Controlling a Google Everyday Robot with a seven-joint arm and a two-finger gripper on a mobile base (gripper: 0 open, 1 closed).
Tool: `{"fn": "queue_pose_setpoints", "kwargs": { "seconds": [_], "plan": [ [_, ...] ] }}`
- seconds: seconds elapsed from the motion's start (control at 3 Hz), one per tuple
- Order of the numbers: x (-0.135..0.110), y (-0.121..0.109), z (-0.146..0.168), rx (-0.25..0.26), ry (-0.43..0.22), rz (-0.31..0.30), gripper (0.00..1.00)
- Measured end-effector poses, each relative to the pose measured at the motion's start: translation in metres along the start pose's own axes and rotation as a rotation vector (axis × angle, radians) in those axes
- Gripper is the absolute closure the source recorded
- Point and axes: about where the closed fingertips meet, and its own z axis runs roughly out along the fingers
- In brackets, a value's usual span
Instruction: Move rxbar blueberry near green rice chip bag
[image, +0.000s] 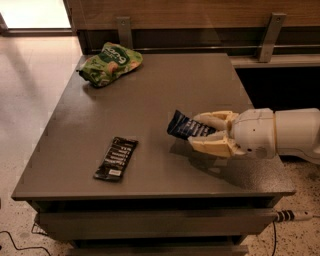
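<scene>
The rxbar blueberry (185, 127), a small dark blue bar with white lettering, is held between the cream fingers of my gripper (202, 132) at the table's right middle. The bar is tilted, its free end raised a little above the table top with a shadow under it. The gripper is shut on the bar's right end. The green rice chip bag (110, 63) lies at the table's far left corner, well away from the bar.
A black-wrapped bar (116, 158) lies flat near the table's front left. The grey table (145, 95) has its front edge well in front of the gripper. A wooden wall with metal brackets runs behind the table. A cable lies on the floor at right.
</scene>
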Motion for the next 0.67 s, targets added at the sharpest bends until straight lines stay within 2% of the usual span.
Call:
{"fn": "queue_pose_setpoints", "kwargs": {
  "seconds": [0.33, 0.67],
  "plan": [
    [-0.032, -0.029, -0.025, 0.019, -0.006, -0.065, 1.00],
    [-0.059, -0.066, -0.037, 0.078, 0.075, -0.102, 1.00]
  ]
}}
